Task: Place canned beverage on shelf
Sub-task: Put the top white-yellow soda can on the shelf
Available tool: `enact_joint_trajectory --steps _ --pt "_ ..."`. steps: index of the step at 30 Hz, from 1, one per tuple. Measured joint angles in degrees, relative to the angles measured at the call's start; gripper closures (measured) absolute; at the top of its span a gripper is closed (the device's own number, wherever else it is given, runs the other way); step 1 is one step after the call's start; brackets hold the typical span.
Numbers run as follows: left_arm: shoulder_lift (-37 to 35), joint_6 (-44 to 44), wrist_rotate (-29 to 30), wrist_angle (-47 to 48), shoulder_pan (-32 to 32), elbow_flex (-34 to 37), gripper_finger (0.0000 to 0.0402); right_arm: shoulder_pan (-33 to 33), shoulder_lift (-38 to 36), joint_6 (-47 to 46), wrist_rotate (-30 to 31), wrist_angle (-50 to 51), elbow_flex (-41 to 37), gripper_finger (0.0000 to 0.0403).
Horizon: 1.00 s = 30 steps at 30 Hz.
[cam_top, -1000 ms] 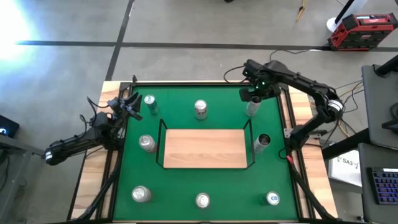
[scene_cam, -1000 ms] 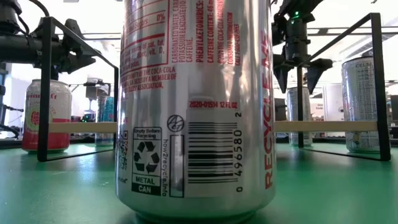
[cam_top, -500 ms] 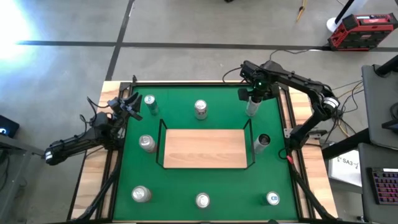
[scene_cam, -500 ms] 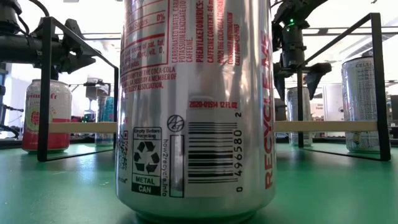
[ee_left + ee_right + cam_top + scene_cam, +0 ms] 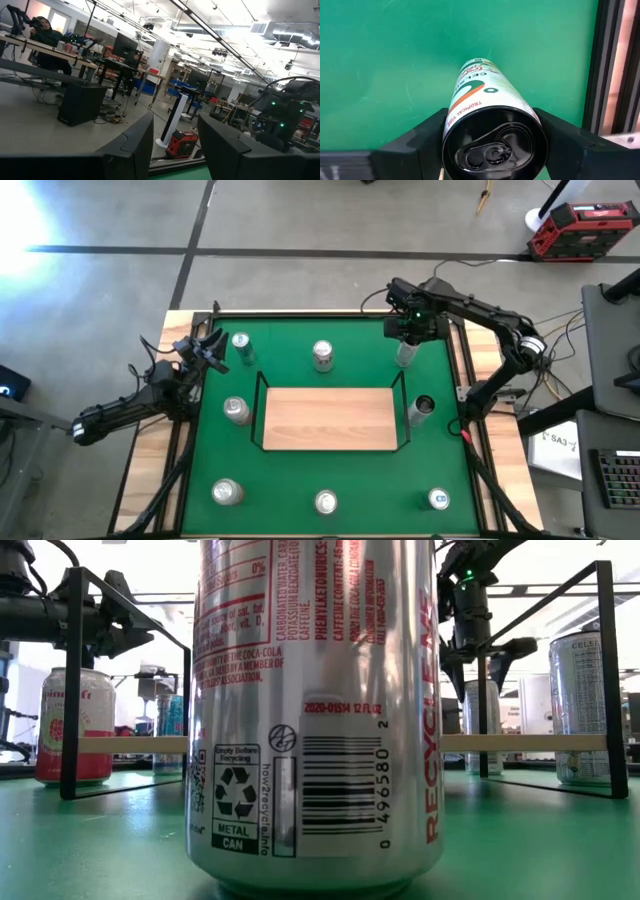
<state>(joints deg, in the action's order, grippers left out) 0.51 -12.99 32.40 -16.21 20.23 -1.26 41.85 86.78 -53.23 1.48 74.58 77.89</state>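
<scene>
Grip is what matters here: your right hand (image 5: 492,145) has its two fingers (image 5: 417,142) pressed against opposite sides of the slim Celsius can (image 5: 485,100), just below the top rim, at the far right corner of the green table (image 5: 330,470). The can stands upright on the felt, outside the shelf (image 5: 330,418), beyond that board's far right corner and near the table's right frame rail.

Expect a rigid but thin-walled aluminium cylinder, smooth and a little slippery; its tab looks unopened, so judge it full and fairly heavy for its width. A pinch this high on a tall narrow can may let the base swing, so lift straight and keep the squeeze moderate: too hard could dent the wall, too soft could let it slide. Clear the black wire rail (image 5: 262,412) before setting down on the light wood.

Your left hand (image 5: 205,348) waits at the table's far left edge, fingers partly open, holding nothing.
</scene>
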Motion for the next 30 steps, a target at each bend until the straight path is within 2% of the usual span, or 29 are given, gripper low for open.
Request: enact_joint_trajectory --steps 4,12,19,27,30 --pt "0.0 0.0 0.0 0.0 0.0 0.0 0.0264 -0.3 0.0 -8.4 -0.6 0.1 0.1 0.0159" --pt "0.0 0.0 0.0 0.0 0.0 0.0 0.0264 -1.5 0.0 -35.8 -2.1 -1.8 1.9 0.0159" --pt "0.0 0.0 0.0 0.0 0.0 0.0 0.0264 -4.1 0.0 -54.5 -1.7 -4.5 3.6 0.0159" --pt "0.0 0.0 0.0 0.0 0.0 0.0 0.0264 -6.1 0.3 -70.4 -1.5 -5.5 3.8 0.0159" --pt "0.0 0.0 0.0 0.0 0.0 0.0 0.0264 -6.2 0.3 -72.8 -2.0 -5.5 3.8 0.0159"
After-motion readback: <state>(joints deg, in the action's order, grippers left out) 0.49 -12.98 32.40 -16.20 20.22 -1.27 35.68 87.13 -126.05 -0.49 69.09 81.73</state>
